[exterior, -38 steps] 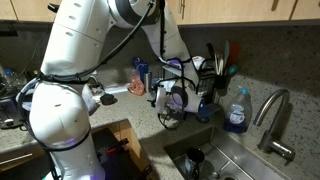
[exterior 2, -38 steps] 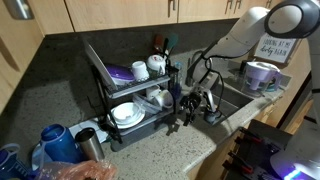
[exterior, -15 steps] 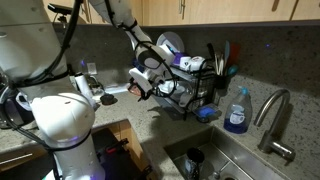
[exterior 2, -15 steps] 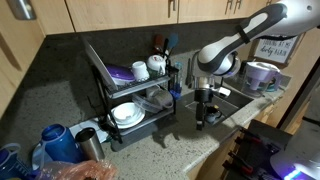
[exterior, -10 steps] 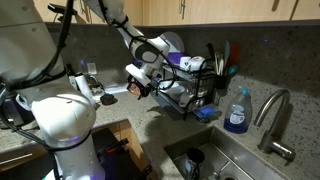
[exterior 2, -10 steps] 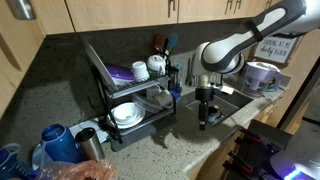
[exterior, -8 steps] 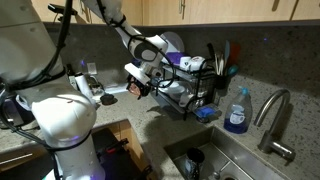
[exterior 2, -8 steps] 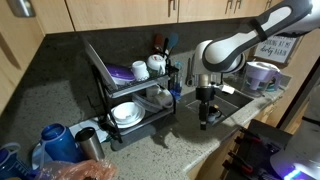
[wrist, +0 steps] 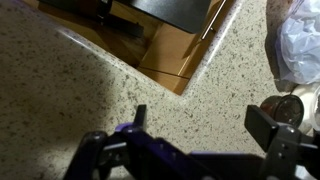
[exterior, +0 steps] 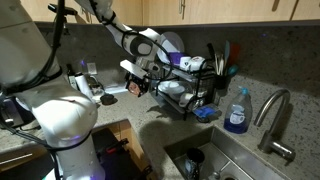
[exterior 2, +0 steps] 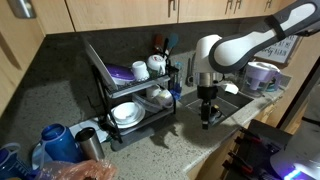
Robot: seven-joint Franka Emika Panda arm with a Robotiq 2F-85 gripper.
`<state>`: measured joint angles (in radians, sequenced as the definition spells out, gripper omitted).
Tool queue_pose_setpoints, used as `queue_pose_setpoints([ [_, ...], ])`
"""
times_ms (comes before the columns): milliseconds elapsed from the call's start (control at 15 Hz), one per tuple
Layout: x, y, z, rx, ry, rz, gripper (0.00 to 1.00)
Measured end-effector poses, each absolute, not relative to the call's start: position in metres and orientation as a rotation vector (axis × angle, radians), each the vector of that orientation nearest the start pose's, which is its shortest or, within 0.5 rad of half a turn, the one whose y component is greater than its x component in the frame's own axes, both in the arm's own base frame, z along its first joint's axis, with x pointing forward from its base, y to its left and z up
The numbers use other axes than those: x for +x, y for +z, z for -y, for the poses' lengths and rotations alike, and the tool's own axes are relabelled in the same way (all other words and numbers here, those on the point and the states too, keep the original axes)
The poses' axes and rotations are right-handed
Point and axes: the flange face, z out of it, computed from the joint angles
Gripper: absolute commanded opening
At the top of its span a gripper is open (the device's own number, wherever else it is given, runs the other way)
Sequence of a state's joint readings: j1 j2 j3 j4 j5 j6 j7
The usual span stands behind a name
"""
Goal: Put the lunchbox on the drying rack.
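Observation:
The black wire drying rack shows in both exterior views (exterior: pixel 190 88) (exterior 2: pixel 128 92), with a utensil holder at its side. A small whitish container that looks like the lunchbox (exterior 2: pixel 160 97) sits on the rack's lower tier beside white plates; it also shows in an exterior view (exterior: pixel 171 88). My gripper (exterior: pixel 138 88) (exterior 2: pixel 207 115) hangs above the counter, away from the rack. In the wrist view my gripper (wrist: pixel 205 125) is open and empty over speckled countertop.
A steel sink (exterior: pixel 235 160) with a faucet (exterior: pixel 272 110) and a blue soap bottle (exterior: pixel 237 112) lies beside the rack. A blue kettle (exterior 2: pixel 58 142) and a metal can (exterior 2: pixel 88 143) stand near the counter's front. A mug (exterior 2: pixel 261 73) stands in the sink.
The arm has pulled back from the rack's lower tier and risen. The gripper has drifted a little further from the rack over the last second.

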<state>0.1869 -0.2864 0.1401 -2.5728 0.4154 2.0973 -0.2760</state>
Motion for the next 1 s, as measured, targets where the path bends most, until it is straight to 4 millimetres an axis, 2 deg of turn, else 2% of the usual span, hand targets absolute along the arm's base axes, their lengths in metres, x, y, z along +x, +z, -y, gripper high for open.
queue_pose_setpoints([
  [267, 0.367, 0.357, -0.152, -2.884, 0.153, 0.48, 1.0],
  [533, 0.357, 0.357, -0.154, -3.002, 0.062, 0.471, 1.0],
  [1000, 0.347, 0.353, -0.154, -3.169, 0.01, 0.464, 1.0],
])
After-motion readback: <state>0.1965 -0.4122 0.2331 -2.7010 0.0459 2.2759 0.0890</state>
